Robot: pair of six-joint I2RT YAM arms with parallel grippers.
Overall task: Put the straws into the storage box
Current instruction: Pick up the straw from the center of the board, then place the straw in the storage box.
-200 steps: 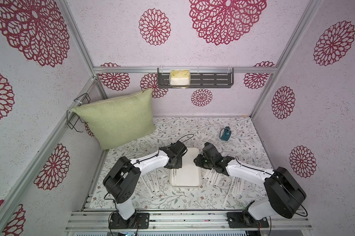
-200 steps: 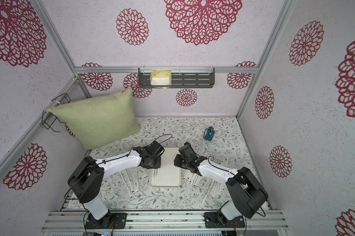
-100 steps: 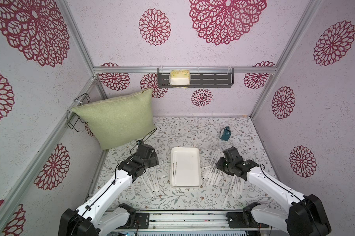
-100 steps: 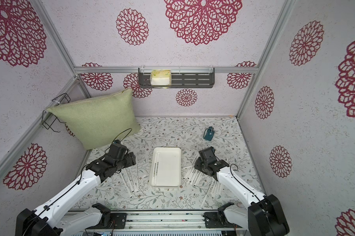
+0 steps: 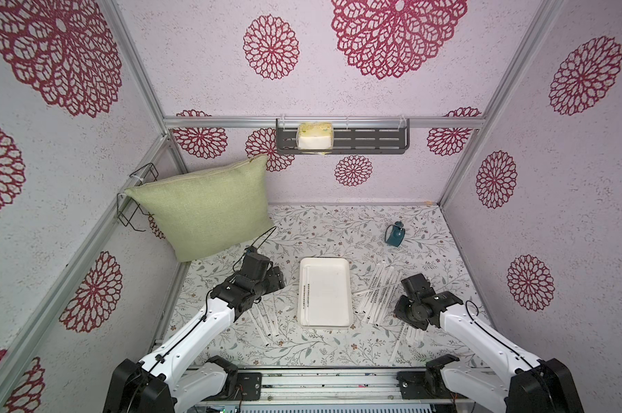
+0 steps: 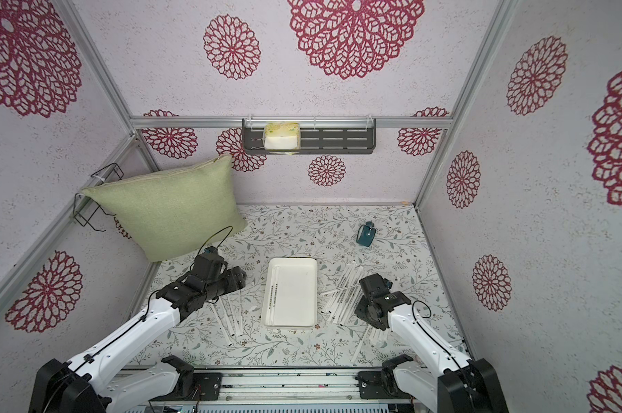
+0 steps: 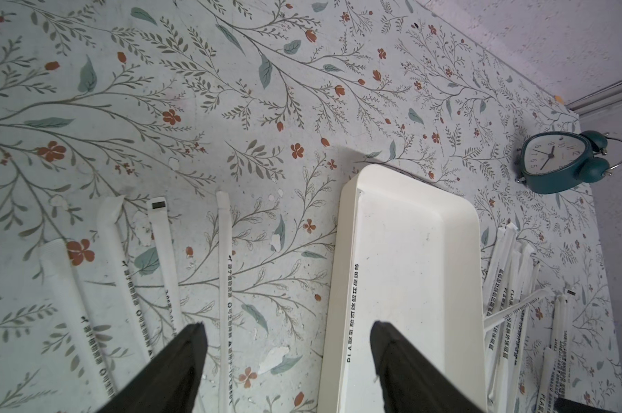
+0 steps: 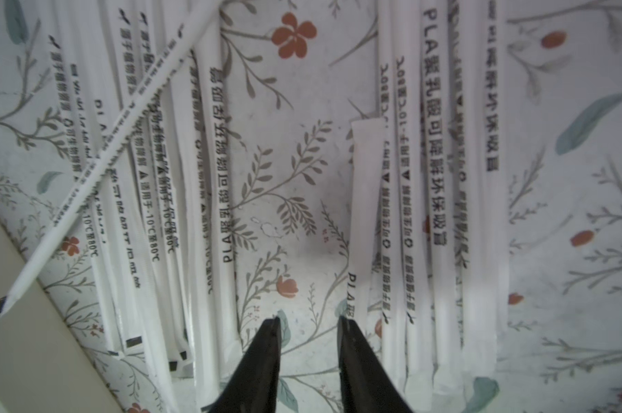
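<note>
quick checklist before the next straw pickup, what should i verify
1. Left gripper empty, jaws wide apart: ok.
2. Right gripper empty, jaws narrowly apart above bare table: ok.
3. Storage box has room; a boxed straw lies along one long wall: ok.
4. Loose straws by the left gripper lie apart, probably easy to single out: ok.
5. Right pile is packed, with a crossed straw on top: not ok for a clean single pick.
6. All straws boxed: not ok.

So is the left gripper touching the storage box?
Apart. In both top views, bare table shows between the left gripper and the rim of the storage box.
</note>
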